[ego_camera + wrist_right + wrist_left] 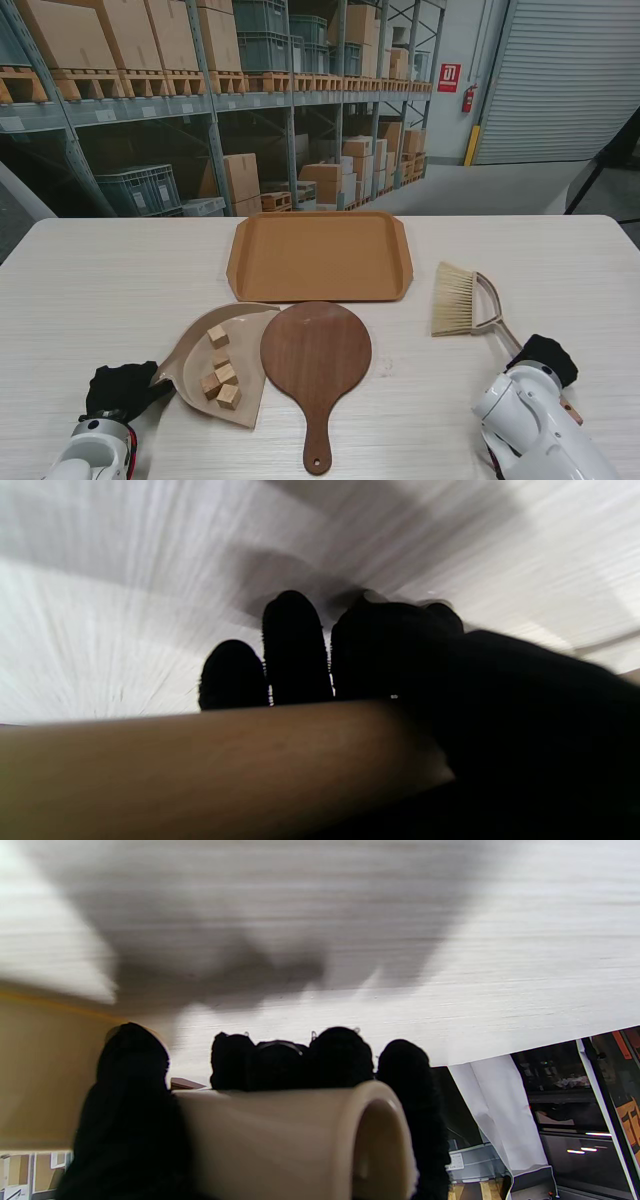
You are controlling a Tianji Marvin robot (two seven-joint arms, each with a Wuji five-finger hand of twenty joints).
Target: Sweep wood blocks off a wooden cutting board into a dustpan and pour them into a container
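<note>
My left hand (120, 390) grips the dustpan (222, 362) handle; the blocks (221, 373) lie in the pan, left of the board. My right hand (545, 357) grips the brush (462, 300), right of the board.
</note>
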